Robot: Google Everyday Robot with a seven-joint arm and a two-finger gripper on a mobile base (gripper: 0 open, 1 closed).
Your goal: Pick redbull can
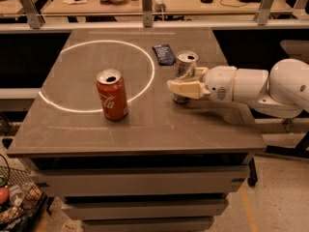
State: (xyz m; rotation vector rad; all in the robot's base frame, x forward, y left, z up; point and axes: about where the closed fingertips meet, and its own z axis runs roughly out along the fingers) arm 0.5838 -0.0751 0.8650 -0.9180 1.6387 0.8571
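Just right of the frame's centre, the redbull can (186,63) is shown upright on the table (145,129), its lower half crossed by the gripper (182,82), which is extended from the right edge. Whether the can is clamped cannot be told. A red cola can (112,94) is seen upright at centre left, at the lower edge of a white ring (106,41), and a dark packet (163,54) is laid just left of the redbull can's top.

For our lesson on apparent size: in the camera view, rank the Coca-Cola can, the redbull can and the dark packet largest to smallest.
1. Coca-Cola can, nearer the camera.
2. redbull can, partly covered by the hand at its front, so this order is unsure.
3. dark packet, lying flat.
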